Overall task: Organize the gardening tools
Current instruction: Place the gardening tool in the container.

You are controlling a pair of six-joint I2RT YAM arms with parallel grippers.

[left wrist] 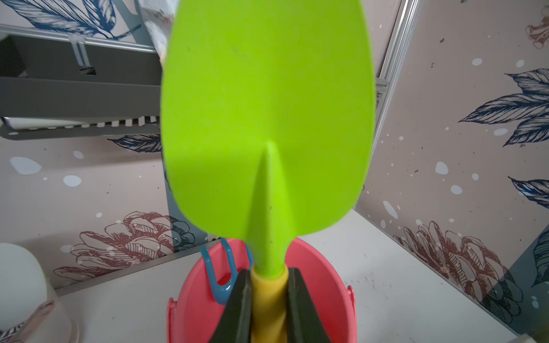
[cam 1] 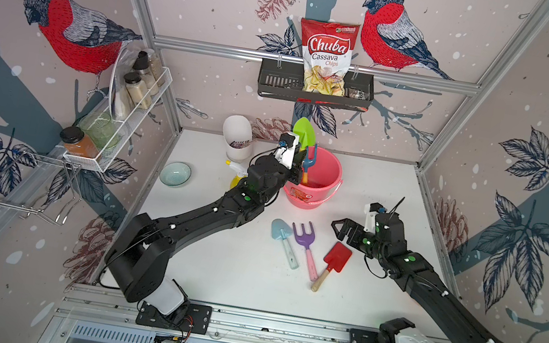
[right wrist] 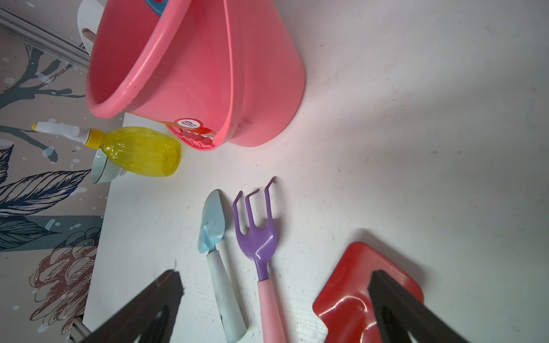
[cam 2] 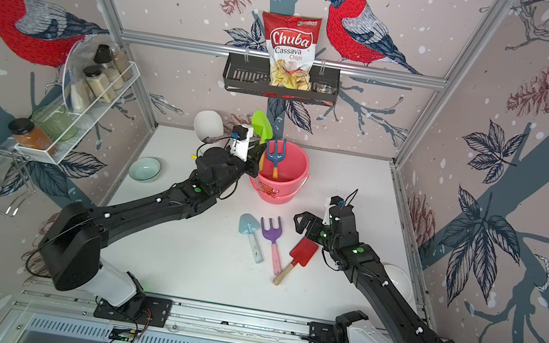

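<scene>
Above pink bucket (cam 1: 298,199), left hand (left wrist: 269,297) clamps green shovel (left wrist: 267,118); blue fork (cam 2: 275,155) inside; right hand (cam 1: 337,229) agape.

High stereo overviews, close wrist views, bucket (cam 1: 309,201) shared

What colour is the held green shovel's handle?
Yellow: the green plastic shovel's handle, clearest in left wrist view.

I count three shovels in all: the green shovel (left wrist: 267,104), light-blue shovel (cam 1: 280,229) and red shovel (cam 1: 338,256). Two forks, a purple fork (cam 1: 303,236) and a blue fork (cam 2: 275,155). One yellow spray bottle (right wrist: 142,151), one pink bucket (right wrist: 252,74), one chips bag (cam 1: 324,56), one teal bowl (cam 1: 175,174), one white cup (cam 1: 237,132).
</scene>
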